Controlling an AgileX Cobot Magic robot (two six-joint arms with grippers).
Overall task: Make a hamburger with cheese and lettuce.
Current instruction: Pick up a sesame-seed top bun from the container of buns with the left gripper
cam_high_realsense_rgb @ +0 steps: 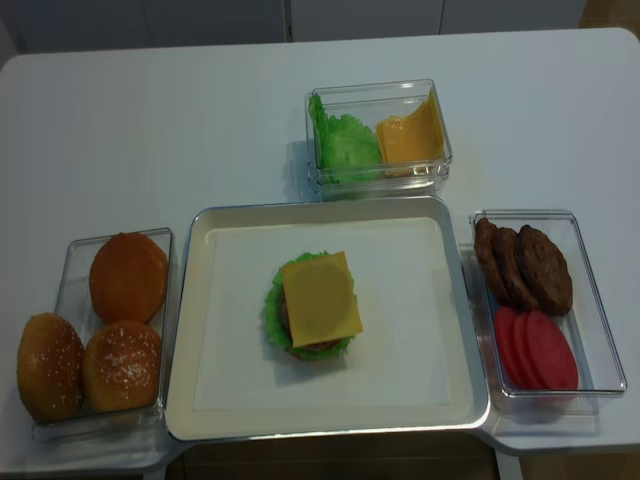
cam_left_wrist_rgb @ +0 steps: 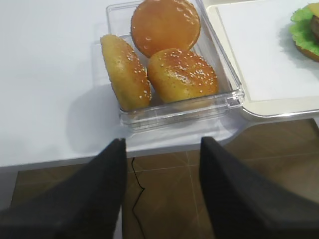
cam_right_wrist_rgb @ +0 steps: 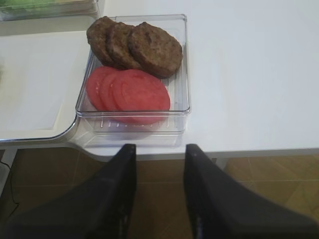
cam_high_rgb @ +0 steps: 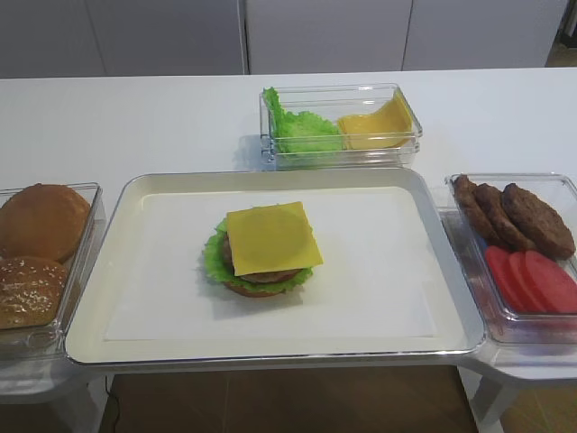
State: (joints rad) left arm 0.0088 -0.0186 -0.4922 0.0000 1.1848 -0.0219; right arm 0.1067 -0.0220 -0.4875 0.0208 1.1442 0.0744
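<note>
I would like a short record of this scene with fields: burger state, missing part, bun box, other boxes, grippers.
burger state: hamburger on tray, cheese on top, lettuce fringe under the patty
missing part: sesame top bun
bun box: three buns, left of tray
other boxes: patties and tomato slices right; loose lettuce and cheese behind
grippers: left gripper and right gripper open, empty, off the table edge

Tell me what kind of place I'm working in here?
Probably a mock food-prep station, not a real kitchen: a plain white table, a metal tray holding the half-built hamburger, and clear bins of buns, patties and tomato slices.
</note>
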